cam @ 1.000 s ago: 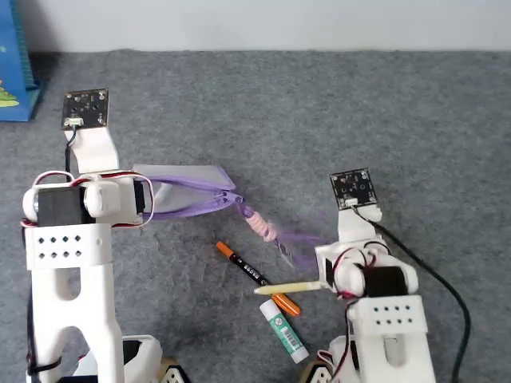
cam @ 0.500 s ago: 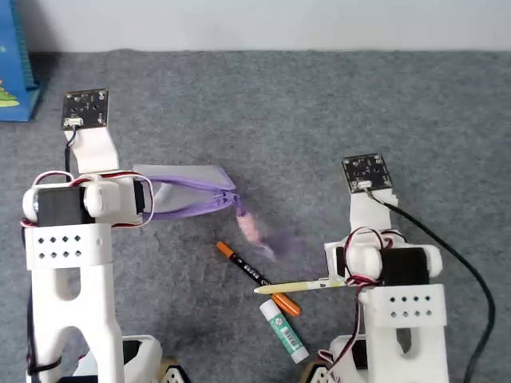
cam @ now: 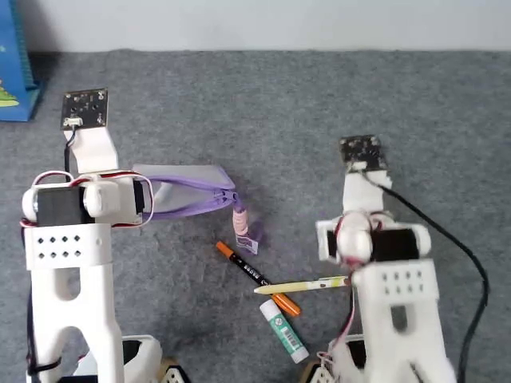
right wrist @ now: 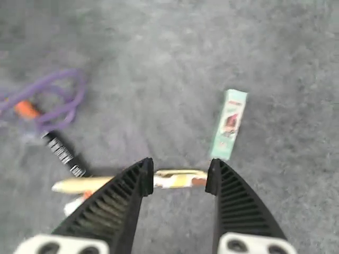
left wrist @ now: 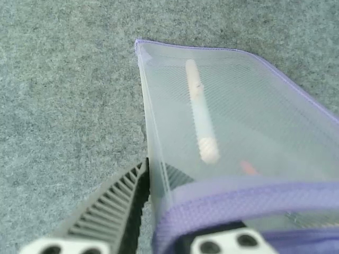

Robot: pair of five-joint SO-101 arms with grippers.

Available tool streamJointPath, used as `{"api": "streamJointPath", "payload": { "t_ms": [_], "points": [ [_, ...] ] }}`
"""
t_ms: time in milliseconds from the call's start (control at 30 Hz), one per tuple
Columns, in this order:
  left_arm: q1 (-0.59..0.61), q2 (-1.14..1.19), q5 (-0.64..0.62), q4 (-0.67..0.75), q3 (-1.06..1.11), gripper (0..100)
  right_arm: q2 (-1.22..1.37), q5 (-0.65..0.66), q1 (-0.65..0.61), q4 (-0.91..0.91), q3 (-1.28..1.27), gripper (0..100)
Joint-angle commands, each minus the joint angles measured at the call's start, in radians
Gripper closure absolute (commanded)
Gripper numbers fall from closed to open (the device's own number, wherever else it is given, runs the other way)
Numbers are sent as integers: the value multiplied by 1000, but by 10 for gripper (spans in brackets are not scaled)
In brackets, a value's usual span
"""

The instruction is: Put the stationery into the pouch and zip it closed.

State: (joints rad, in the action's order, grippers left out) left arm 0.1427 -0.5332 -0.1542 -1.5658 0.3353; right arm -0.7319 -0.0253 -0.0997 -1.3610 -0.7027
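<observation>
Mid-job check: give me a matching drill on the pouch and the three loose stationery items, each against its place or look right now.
Things:
1. pouch
2. yellow pencil
3. marker
4. glue stick

Places or looks:
A. white with a green label, nearest the arm bases
B. on the table beneath the open right gripper
C. gripped at one edge by the left gripper
D. black barrel with orange ends, crossing the pencil

Pairs: 1-C, 2-B, 3-D, 4-A

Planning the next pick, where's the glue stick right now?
In the high view the glue stick lies on the mat between the two arms, right by the yellow pencil's tip.
</observation>
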Motion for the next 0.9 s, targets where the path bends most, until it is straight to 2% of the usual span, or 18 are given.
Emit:
{"api": "streamJointPath", "payload": {
  "t_ms": [0, 200, 500, 567, 700, 867],
  "points": [
    [-2, -11, -8, -3, -21, 989, 196, 44, 93, 131, 9, 833],
    [-2, -11, -8, -3, -21, 989, 446, 91, 171, 340, 9, 834],
    [-2, -11, -8, -6, -21, 989, 687, 104, 197, 533, 14, 834],
    [0, -11, -8, -8, -19, 989, 740, 104, 209, 544, 41, 861],
    [0, -11, -8, -8, -19, 989, 843, 109, 234, 541, 144, 995],
    [0, -11, -6, -2, -2, 989, 858, 178, 231, 484, 175, 990]
  ]
}}
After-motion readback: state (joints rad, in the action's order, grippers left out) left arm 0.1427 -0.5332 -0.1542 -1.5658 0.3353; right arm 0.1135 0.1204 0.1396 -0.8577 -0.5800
